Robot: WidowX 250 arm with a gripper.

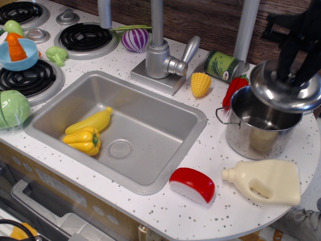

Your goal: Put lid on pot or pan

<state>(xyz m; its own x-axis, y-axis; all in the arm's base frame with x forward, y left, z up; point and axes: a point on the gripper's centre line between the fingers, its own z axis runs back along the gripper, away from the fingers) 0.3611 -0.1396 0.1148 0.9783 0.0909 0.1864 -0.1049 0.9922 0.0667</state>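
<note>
The shiny steel pot (258, 135) stands on the counter at the right, open, with wire loop handles. The round domed steel lid (283, 93) hangs tilted just above the pot's far right rim, covering part of the opening. My black gripper (296, 73) comes down from the top right and is shut on the lid's top, hiding the knob.
Around the pot lie a cream jug (268, 182), a red scrub brush (192, 185), a red pepper (233, 89), a green can (221, 65) and corn (200, 84). The sink (150, 150) holds yellow vegetables (85, 133). The faucet (160, 55) stands behind it.
</note>
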